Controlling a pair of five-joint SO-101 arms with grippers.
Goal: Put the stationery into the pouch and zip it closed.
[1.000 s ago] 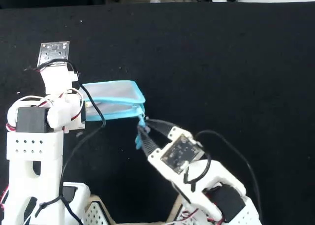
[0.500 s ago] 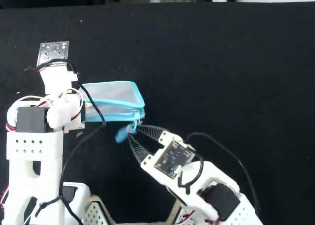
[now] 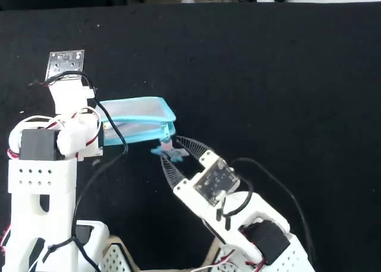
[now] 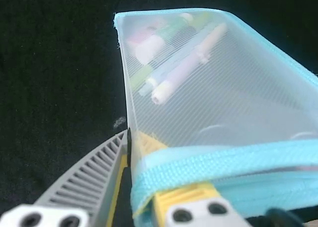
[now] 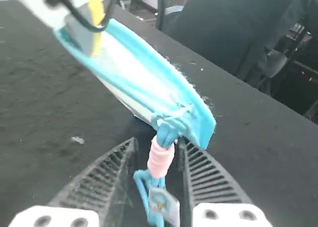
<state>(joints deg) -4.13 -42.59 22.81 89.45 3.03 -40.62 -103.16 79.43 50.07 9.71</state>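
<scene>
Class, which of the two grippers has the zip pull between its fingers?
The right gripper: the pink-beaded zip pull lies between its open fingers. The left gripper instead clamps the pouch at its other end.

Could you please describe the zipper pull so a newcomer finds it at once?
Above the black table, a see-through pouch with turquoise trim is held at one end by the left gripper. From its other end hangs the zipper pull, between the right gripper's fingers: a turquoise cord with a pink bead, the only thing dangling outside the pouch.
</scene>
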